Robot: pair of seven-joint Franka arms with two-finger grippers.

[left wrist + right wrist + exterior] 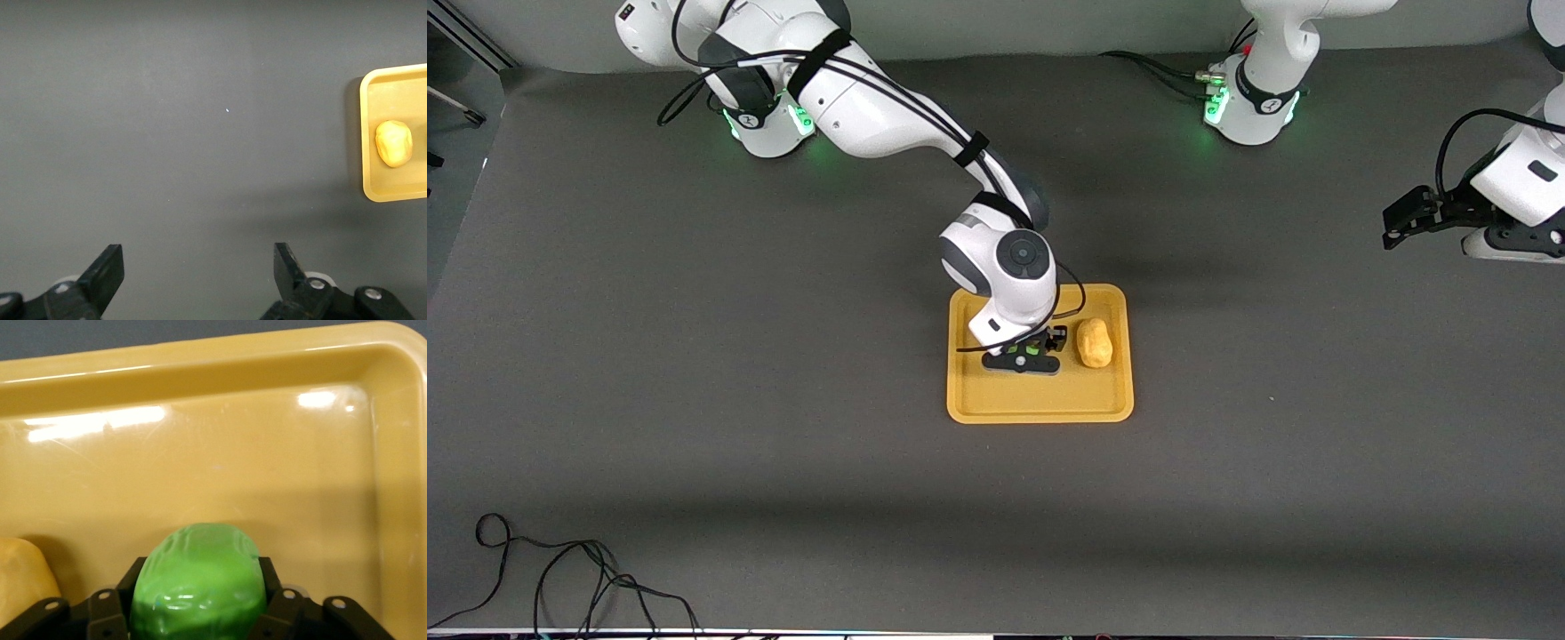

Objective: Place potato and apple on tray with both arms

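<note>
The yellow-orange tray [1040,404] lies mid-table. The potato [1094,343], an orange-yellow lump, lies on it toward the left arm's end. My right gripper [1024,357] is low over the tray beside the potato, opening to let go of the green apple [197,583]. The front view mostly hides the apple under the hand. The right wrist view shows the tray floor [267,473] and the potato's edge [20,580]. My left gripper [1405,218] waits open and empty over bare table at the left arm's end. Its wrist view shows its gripper [200,267], the tray corner [393,193] and the potato [394,143].
A loose black cable [560,578] lies at the table edge nearest the front camera, toward the right arm's end. Cables [1156,67] run by the left arm's base. The table is dark grey.
</note>
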